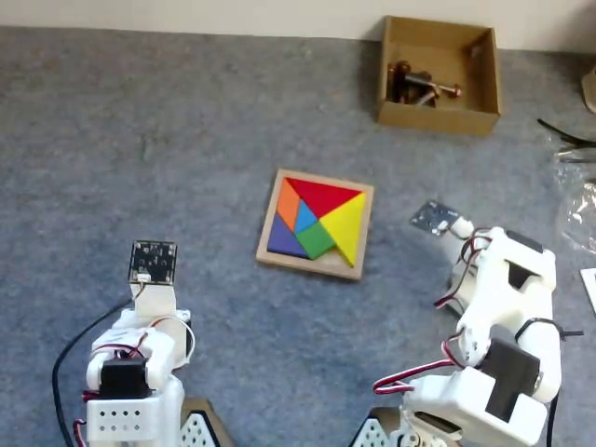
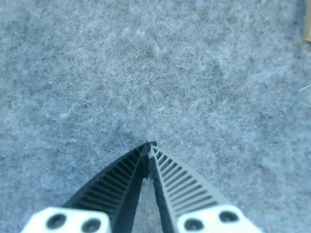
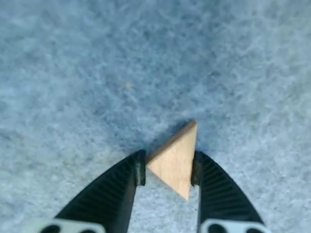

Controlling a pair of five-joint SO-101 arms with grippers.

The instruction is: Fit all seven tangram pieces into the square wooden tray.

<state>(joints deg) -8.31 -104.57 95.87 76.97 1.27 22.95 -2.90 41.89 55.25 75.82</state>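
Note:
The square wooden tray (image 1: 319, 265) lies mid-table holding several coloured tangram pieces, among them a red triangle (image 1: 323, 194), a yellow triangle (image 1: 346, 223) and a green square (image 1: 317, 239). To the right of the tray, low over the carpet, my right gripper (image 1: 436, 219) (image 3: 167, 167) is shut on a plain wooden triangle (image 3: 176, 160), pinched between both fingers with one corner pointing away from the wrist. My left gripper (image 1: 152, 262) (image 2: 149, 145) is shut with nothing in it, over bare carpet left of and nearer than the tray.
A cardboard box (image 1: 438, 114) with metal parts stands at the back right. Cables and a clear plastic bag (image 1: 577, 209) lie along the right edge. Grey carpet covers the whole table.

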